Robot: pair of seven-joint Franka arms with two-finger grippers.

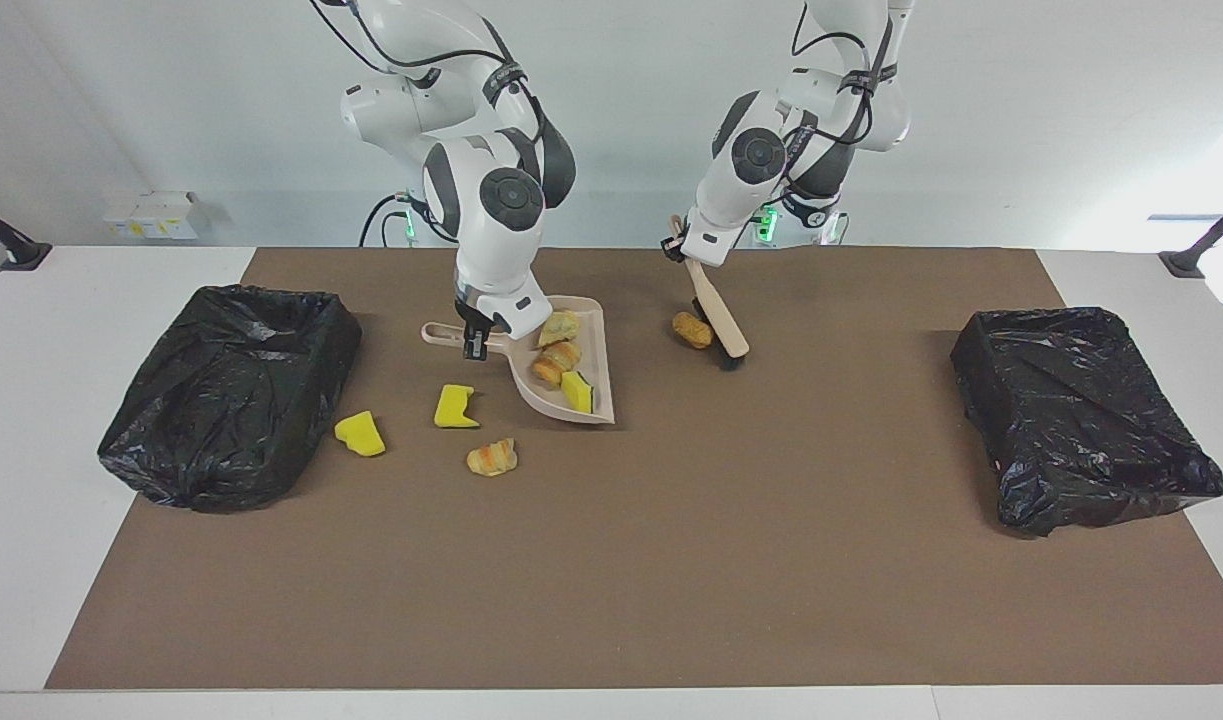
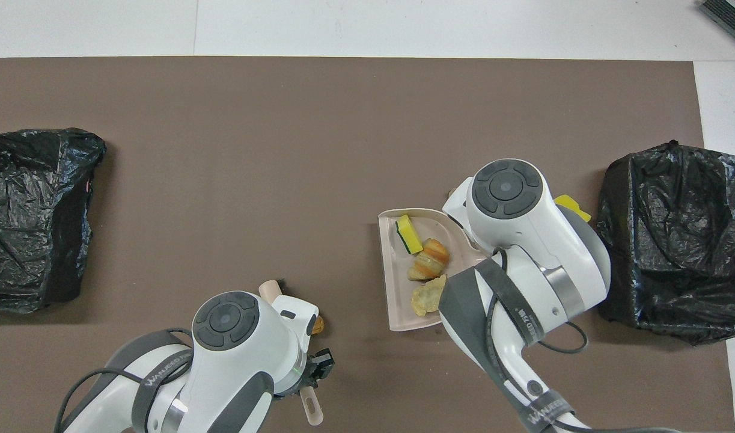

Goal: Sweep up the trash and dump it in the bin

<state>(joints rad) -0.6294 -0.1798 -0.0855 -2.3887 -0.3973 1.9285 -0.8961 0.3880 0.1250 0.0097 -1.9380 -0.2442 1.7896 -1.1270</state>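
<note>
Facing view alone shows right gripper [image 1: 474, 343] clamping dustpan [image 1: 567, 391] handle, left gripper [image 1: 683, 250] clamping brush [image 1: 719, 325].

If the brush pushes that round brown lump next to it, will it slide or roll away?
The brown lump looks rounded, so it would probably roll or wobble rather than slide straight. It seems small and bread-like, likely light. Lying against the brush, it could skid off sideways.

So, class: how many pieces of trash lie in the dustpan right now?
3 in the dustpan: a pale chunk nearest the robots, a croissant-like piece in the middle, a yellow sponge chunk farthest.
</note>
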